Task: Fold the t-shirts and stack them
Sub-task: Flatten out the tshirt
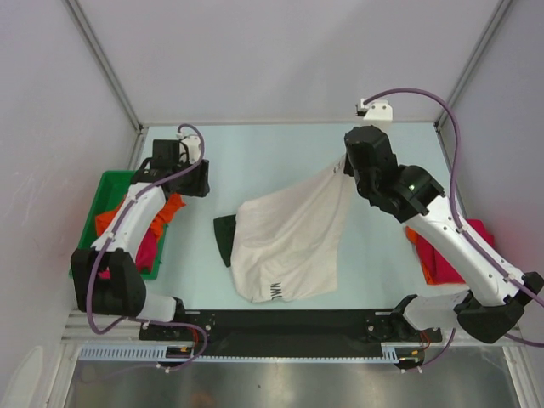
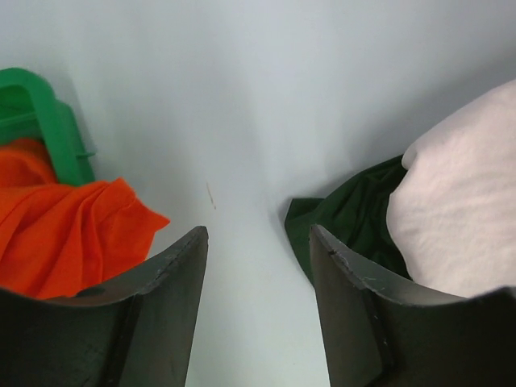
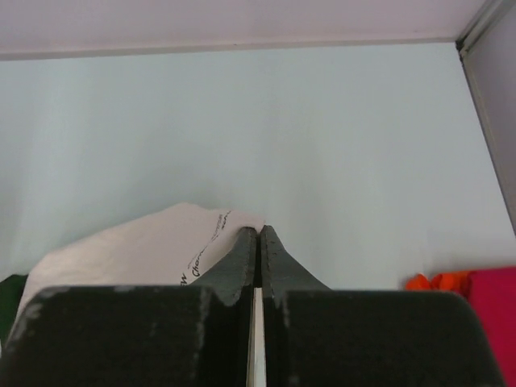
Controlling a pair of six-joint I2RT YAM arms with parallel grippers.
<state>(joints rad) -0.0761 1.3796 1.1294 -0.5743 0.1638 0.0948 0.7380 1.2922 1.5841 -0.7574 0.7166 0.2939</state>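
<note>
cream t-shirt (image 1: pixel 289 238) lay rumpled right of green bin (image 1: pixel 104 182) | my right gripper (image 3: pixel 258 234) pinched its corner | left gripper (image 2: pixel 258 235) gaped, empty

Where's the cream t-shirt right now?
In the top view the cream t-shirt lies mid-table, right of the green bin, its far right corner pinched by the right gripper, its dark green sleeve sticking out on the left.

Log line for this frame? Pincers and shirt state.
left pincer: open, empty, between bin and cream tee | right pincer: shut on cream tee edge, edge raised | fold: not done
</note>
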